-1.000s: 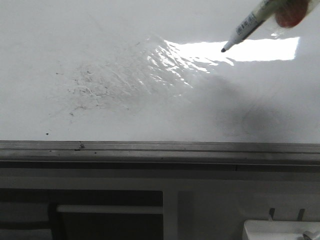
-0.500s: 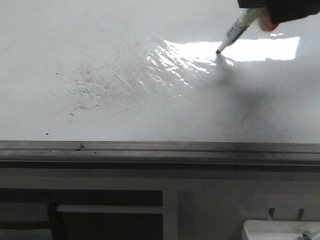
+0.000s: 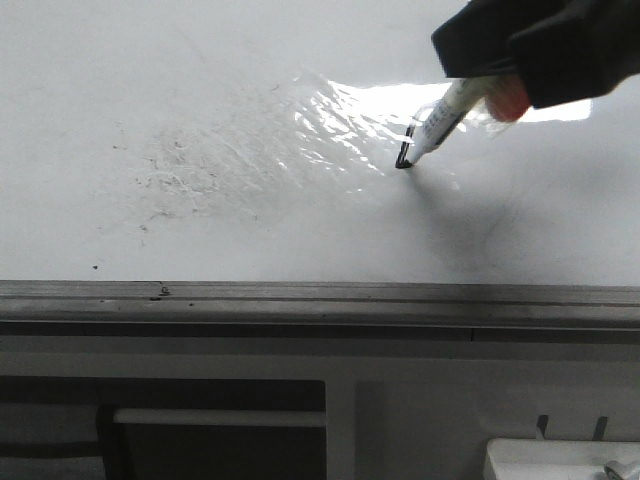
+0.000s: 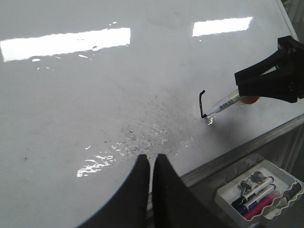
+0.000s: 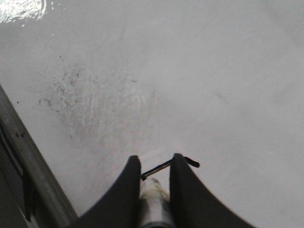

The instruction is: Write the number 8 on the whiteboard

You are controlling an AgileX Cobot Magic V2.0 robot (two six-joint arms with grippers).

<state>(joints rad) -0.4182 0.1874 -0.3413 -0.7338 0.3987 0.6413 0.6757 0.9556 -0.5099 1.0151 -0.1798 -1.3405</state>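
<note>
The whiteboard (image 3: 150,80) is a large glossy white surface with a grey metal edge rail (image 3: 300,295). My right gripper (image 3: 480,85) is shut on a white marker pen (image 3: 445,115) whose tip touches the board. A short black marker stroke (image 3: 405,150) with a small hook at its far end runs from the tip; it also shows in the left wrist view (image 4: 202,103) and the right wrist view (image 5: 164,166). It is only a line, not a closed loop. My left gripper (image 4: 151,161) is shut and empty, above the board near the rail.
Grey smudged eraser specks (image 3: 175,180) and a crinkled clear tape patch (image 3: 330,130) lie left of the stroke. A white tray (image 4: 259,192) with several markers sits below the rail at the right. Light glare strips (image 4: 66,42) cross the board.
The right gripper has come toward the rail and to the left, the pen tip has met the board and drawn a short black stroke that was not there before.
</note>
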